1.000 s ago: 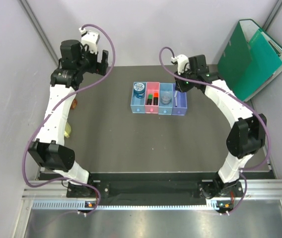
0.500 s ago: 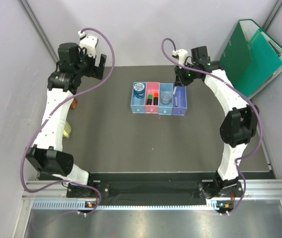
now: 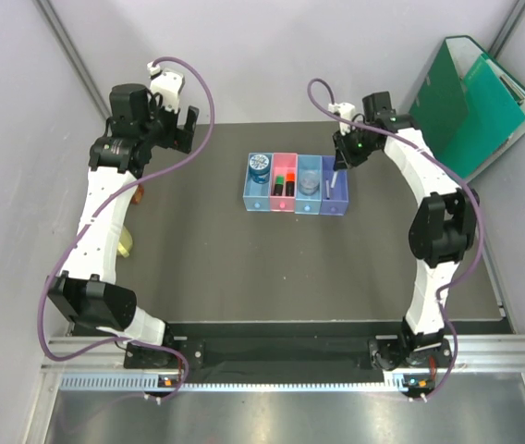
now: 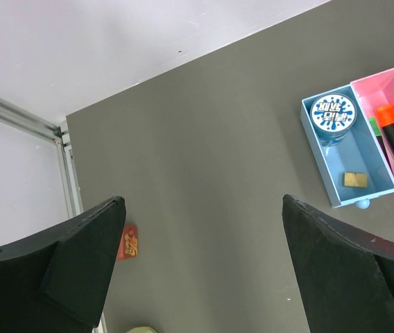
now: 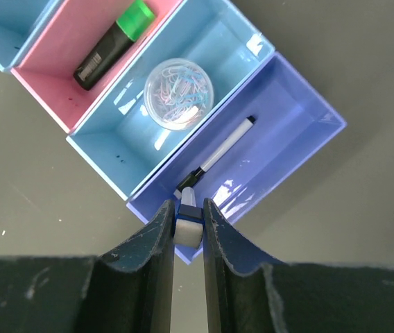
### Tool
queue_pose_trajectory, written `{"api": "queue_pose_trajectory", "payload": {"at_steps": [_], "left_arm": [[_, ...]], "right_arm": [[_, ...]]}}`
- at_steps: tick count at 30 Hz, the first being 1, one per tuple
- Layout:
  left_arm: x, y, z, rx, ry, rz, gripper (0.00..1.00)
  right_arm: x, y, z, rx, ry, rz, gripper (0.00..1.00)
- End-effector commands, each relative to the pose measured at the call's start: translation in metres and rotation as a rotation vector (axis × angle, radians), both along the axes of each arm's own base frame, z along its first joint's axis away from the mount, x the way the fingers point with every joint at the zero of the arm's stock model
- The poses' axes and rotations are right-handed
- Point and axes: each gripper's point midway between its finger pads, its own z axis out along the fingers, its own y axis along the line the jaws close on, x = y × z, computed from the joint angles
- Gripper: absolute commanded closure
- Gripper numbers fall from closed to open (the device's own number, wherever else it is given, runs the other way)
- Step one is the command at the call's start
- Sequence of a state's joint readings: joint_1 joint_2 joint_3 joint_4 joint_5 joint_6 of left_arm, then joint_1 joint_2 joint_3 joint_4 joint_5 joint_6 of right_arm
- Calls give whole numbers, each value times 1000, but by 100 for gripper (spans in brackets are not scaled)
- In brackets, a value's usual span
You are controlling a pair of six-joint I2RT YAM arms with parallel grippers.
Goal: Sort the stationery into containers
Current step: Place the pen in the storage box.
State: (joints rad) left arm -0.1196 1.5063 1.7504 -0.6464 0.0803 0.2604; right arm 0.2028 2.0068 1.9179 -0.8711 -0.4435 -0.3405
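right pincer (image 5: 188,208) clenched on the white pen (image 5: 188,230), pointing down over the end of the purple-blue bin (image 5: 290,132), likely to drop it beside the marker (image 5: 218,156). left pincer (image 4: 202,202) released, idle, well apart. bins (image 3: 295,183) sit back-centre on the dark bench (image 3: 207,250). pale walls, green folders (image 3: 470,97) on the right.

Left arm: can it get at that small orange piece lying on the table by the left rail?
Probably yes. The left gripper is open and empty, and the orange piece lies uncovered on the table just beside one jaw. The rail close by may crowd the approach.
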Motion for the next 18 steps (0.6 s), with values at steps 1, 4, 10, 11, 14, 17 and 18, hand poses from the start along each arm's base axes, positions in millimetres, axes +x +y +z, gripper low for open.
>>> {"api": "queue_pose_trajectory", "payload": {"at_steps": [1,4,10,11,14,17,18], "left_arm": [[-1,2,18,-5,-47,13,1],[-1,2,16,-5,-41,11,1],[-2,2,13,-3,-35,10,1],[-2,2,12,-1,-34,9,1],[-2,1,13,-9,-34,7,1],[-1,0,11,-15,-30,8,1],[-1,0,12,-16,-31,9,1]], "right_arm": [[-2,7,-18,4,28,42,99],[-4,14,-33,-5,55,53,97],[-1,17,-46,-16,65,59,71],[0,17,-47,-16,63,60,64],[3,17,-44,-19,49,58,47],[6,16,-40,-23,35,57,32],[7,15,-39,-30,29,53,29]]}}
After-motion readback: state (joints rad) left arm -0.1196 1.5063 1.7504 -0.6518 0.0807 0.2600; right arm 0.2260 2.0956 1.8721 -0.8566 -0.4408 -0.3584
